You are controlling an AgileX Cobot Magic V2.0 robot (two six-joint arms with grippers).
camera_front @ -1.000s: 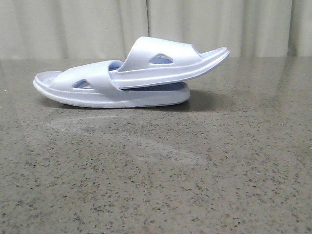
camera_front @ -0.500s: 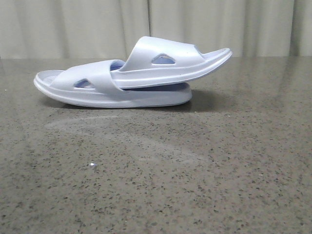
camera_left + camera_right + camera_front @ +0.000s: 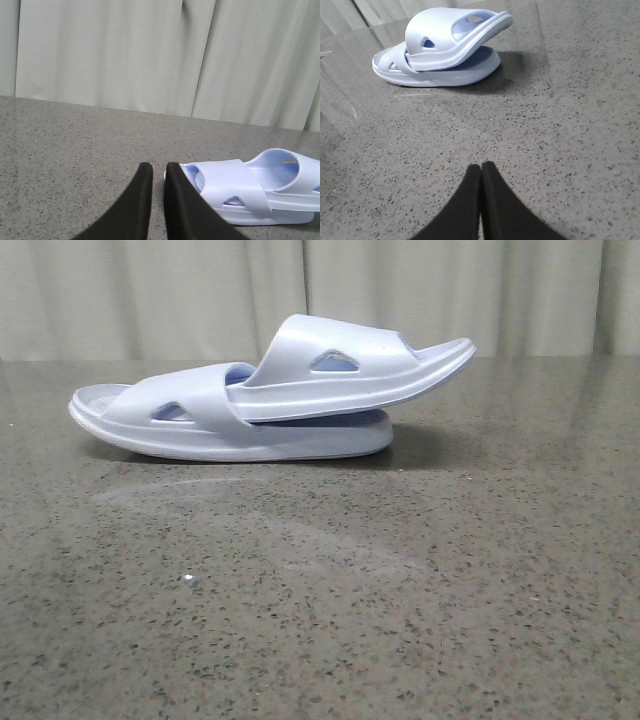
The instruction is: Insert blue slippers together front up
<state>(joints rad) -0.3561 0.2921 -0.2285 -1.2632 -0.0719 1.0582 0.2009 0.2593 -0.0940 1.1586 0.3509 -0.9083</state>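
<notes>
The two blue slippers lie nested at the back of the table in the front view. The lower slipper [image 3: 250,440] lies flat. The upper slipper [image 3: 340,380] is pushed under the lower one's strap and tilts up to the right. Neither gripper shows in the front view. My left gripper [image 3: 159,167] is empty, its fingers a narrow slit apart, just beside the end of the lower slipper [image 3: 235,192]. My right gripper [image 3: 481,166] is shut and empty, low over the table, well short of the slippers [image 3: 445,37].
The slippers rest on a speckled grey stone table [image 3: 400,590]. A pale curtain [image 3: 150,300] hangs behind its far edge. A tiny white speck [image 3: 188,580] lies on the table in front of the slippers.
The upper slipper's raised end has shifted very slightly to the right since one second ago. The slippers stay nested and still since half a second ago.
</notes>
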